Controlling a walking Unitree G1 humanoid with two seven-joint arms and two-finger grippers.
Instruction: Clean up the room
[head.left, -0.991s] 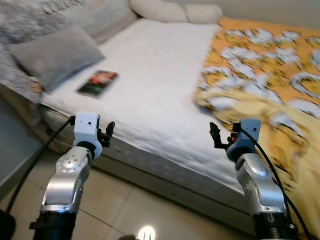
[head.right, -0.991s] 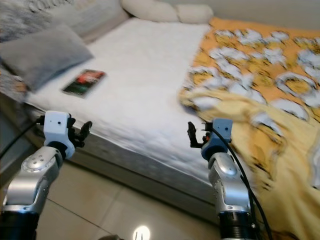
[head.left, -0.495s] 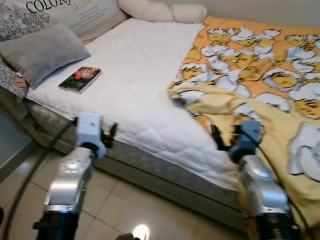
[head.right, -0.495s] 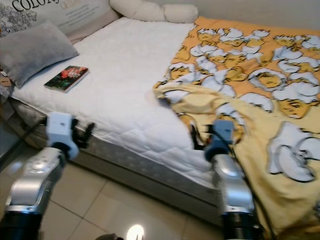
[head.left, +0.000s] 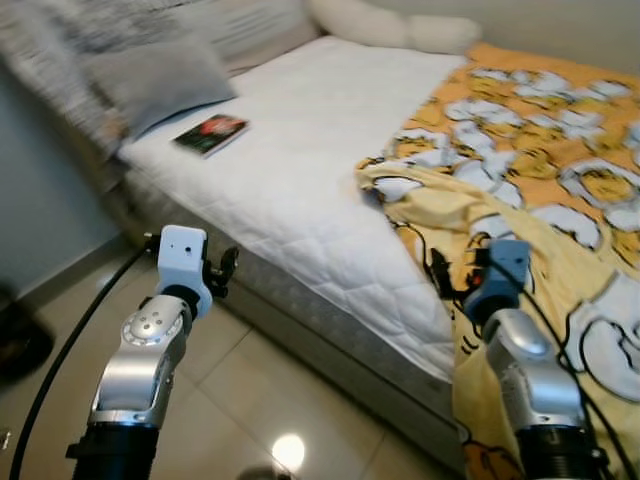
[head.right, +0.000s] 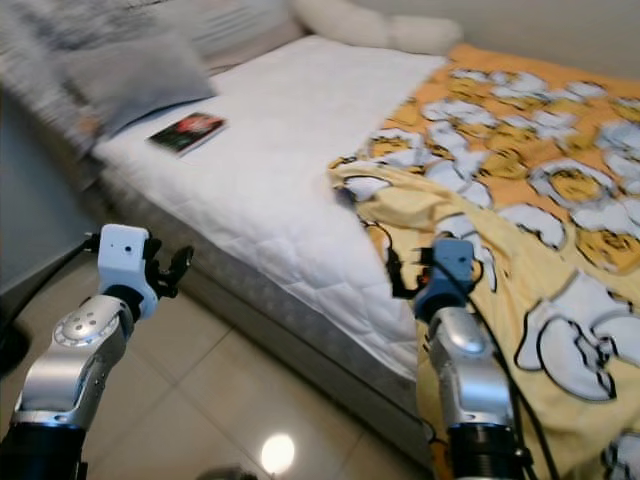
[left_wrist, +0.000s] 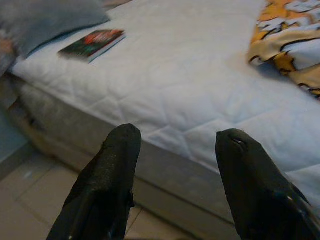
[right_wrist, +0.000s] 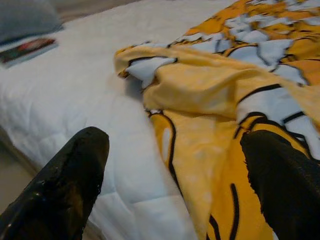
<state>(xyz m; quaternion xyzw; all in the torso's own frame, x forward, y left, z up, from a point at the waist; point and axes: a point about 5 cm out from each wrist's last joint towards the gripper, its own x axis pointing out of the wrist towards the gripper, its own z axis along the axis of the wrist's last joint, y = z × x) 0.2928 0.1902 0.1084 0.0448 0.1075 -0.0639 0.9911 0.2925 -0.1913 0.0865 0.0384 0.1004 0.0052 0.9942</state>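
So, step: approach phase — robot faces the bed (head.left: 300, 190), nothing picked up yet; prob. lining up on the bedding.
Blanket: yellow/orange blanket (head.left: 540, 170) w/ white cartoon print covers the robot's right half of the mattress, its near edge rumpled and folded back, lower part draped over the bed side toward the floor (head.left: 250, 390).
Book: book (head.left: 211, 134) lies flat on bare white mattress, far left, just beside grey pillow (head.left: 160, 75).
L gripper: left gripper (left_wrist: 172, 150) fingers apart, empty, held off the bed's near-left edge, over tiles.
R gripper: right gripper (right_wrist: 170, 150) fingers wide apart, empty, aimed at the rumpled blanket fold, close but not touching.
Next (judgement): prob. R arm fwd + down to pinch the folded edge, then pull it flat; soft cloth, so needs a deep bite or it slips.
Alt: book needs a step left first.
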